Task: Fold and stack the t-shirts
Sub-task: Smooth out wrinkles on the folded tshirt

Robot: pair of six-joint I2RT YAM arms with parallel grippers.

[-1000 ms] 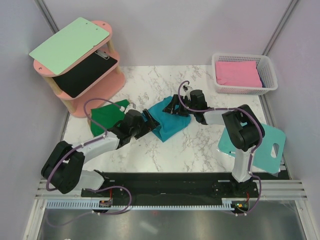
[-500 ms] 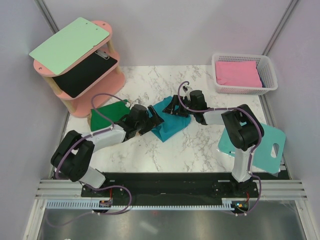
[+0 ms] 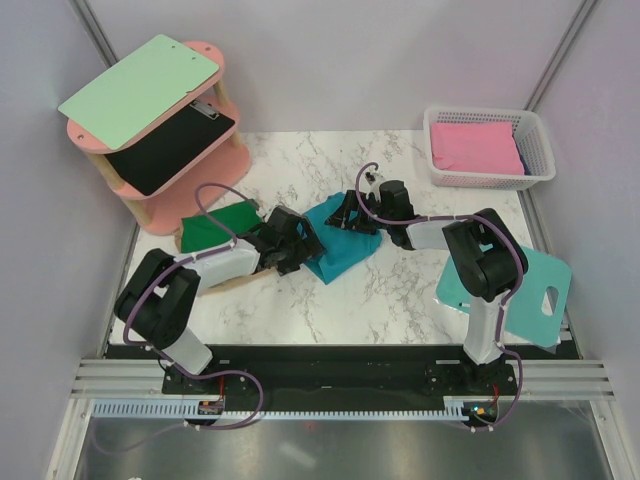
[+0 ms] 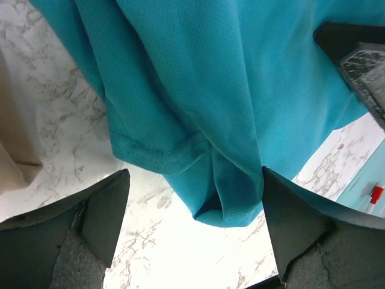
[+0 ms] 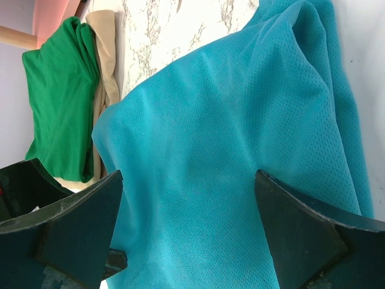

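Note:
A crumpled teal-blue t-shirt (image 3: 342,248) lies mid-table, and a dark green t-shirt (image 3: 213,228) lies bunched to its left. My left gripper (image 3: 306,243) is at the teal shirt's left edge. In the left wrist view it (image 4: 195,232) is open, its fingers (image 4: 103,211) either side of the shirt's hem corner (image 4: 222,198) above bare marble. My right gripper (image 3: 346,212) is at the shirt's far side. In the right wrist view it (image 5: 187,238) stands open over the teal cloth (image 5: 228,144), with the green shirt (image 5: 60,102) beyond.
A pink two-tier shelf (image 3: 205,170) at the back left carries a black clipboard under its mint-green top (image 3: 140,90). A white basket (image 3: 490,181) holding pink cloth stands at the back right. A teal plastic board (image 3: 530,290) overhangs the right edge. Beige cloth (image 5: 106,54) lies beside the green shirt.
My left arm has lowered its gripper slightly at the teal shirt's edge. The right arm has not moved.

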